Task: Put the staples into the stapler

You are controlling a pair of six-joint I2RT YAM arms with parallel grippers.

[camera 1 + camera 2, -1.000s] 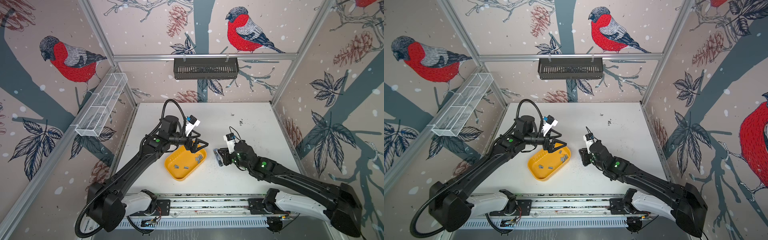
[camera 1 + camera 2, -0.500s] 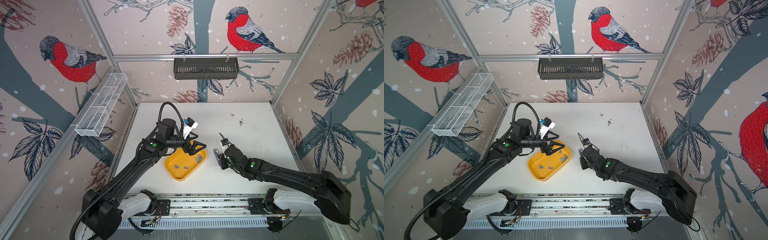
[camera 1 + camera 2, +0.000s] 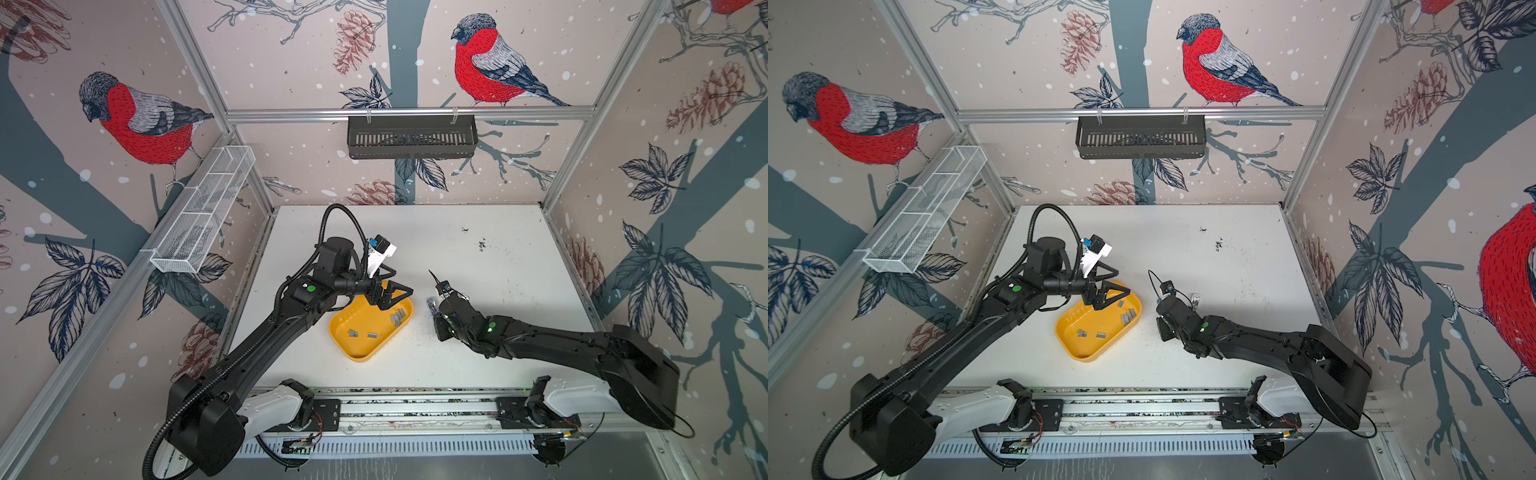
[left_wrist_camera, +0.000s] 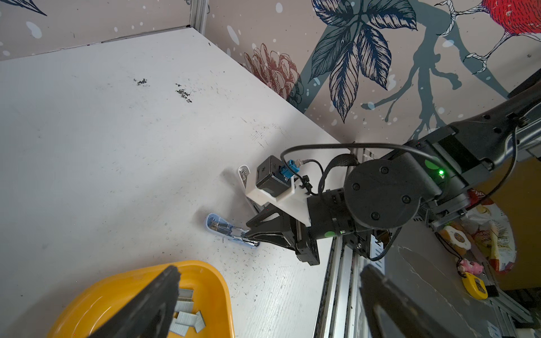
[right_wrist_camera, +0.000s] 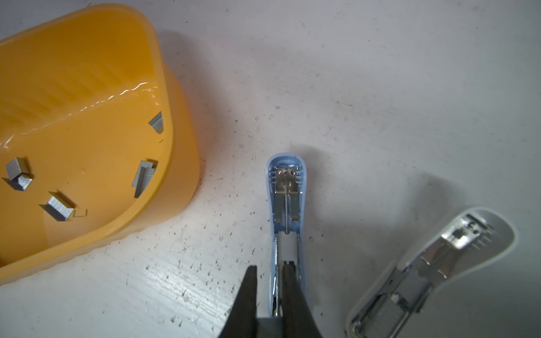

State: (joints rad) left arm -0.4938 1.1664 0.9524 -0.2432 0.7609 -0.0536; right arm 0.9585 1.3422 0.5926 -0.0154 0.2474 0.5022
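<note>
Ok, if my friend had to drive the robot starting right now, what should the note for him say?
Left gripper: open, empty, hovering over the yellow tray.
Right gripper: fingers shut on a staple strip, over the blue stapler.
Staples: loose strips lie in the tray; one more is held.
A white stapler lies open beside the blue one.
Done: blue stapler is flipped open.
Left: lay the held strip in the blue stapler's channel, close it.

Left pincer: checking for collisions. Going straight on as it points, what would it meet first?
Probably the blue stapler under the right pincer, just past the yellow tray; depth unclear, so perhaps the table first.
</note>
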